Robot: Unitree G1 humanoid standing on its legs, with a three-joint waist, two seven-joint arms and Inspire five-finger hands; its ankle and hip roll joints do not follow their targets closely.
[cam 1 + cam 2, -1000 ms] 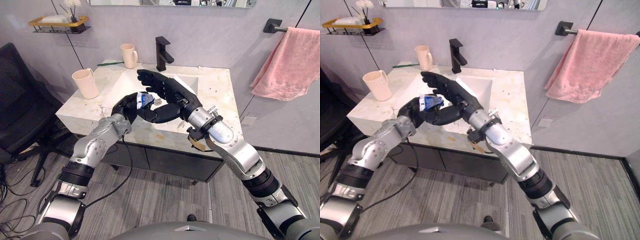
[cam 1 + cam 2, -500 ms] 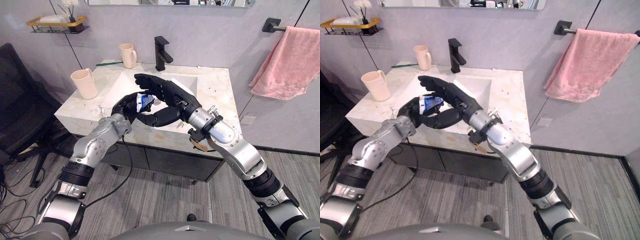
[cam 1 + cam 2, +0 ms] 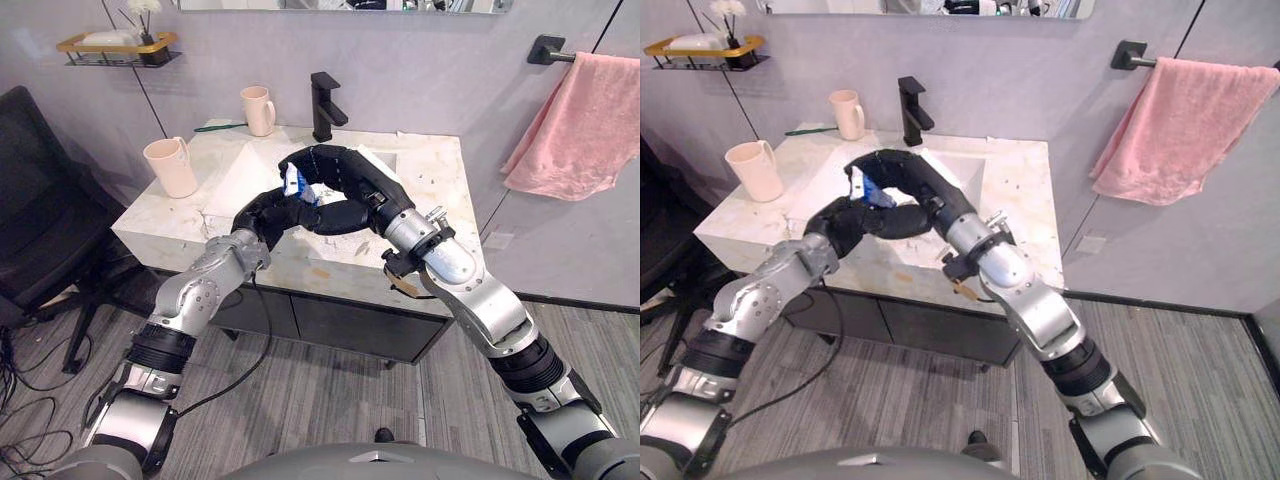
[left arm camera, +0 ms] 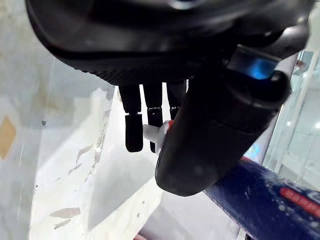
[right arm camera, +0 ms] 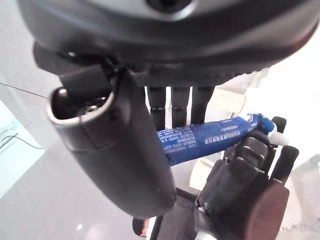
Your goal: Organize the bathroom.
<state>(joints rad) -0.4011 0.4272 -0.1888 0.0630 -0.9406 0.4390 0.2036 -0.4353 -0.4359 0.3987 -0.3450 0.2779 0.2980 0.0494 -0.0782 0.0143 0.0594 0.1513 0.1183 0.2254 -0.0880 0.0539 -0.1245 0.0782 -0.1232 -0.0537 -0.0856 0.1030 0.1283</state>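
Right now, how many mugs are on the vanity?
2. One cream mug stands on the counter's left edge, left of the sink basin; a second cream mug stands at the back, left of the black faucet. None appear hidden.

A glossy blue plastic toothpaste tube point(image 5: 210, 141) sits between the matt black hands, above the polished white marble desk point(image 3: 430, 190), well left of the soft pink terry towel point(image 3: 580, 125).
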